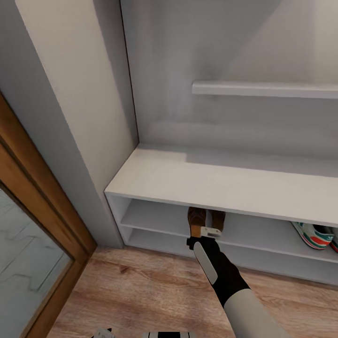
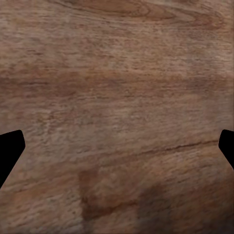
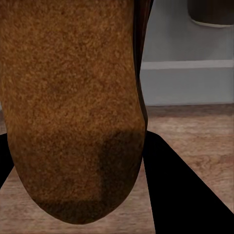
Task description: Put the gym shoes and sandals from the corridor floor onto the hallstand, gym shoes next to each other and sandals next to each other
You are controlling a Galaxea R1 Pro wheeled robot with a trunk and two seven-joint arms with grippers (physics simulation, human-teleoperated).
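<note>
Right arm (image 1: 244, 300): white forearm shell, black wrist section carrying a white oblong panel. Right gripper (image 1: 205, 233): white block, black mount. Fingers (image 3: 180, 190) black.

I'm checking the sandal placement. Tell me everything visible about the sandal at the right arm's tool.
The sandal is dark brown, leather-like, with a lighter tan, grainy footbed that looms large in the right wrist view. It is held partly inside the upper open shelf of the hallstand, its near end still out past the front edge, half hidden under the top board, beside the second sandal. The right tool is at its near end, fingers either side.
</note>
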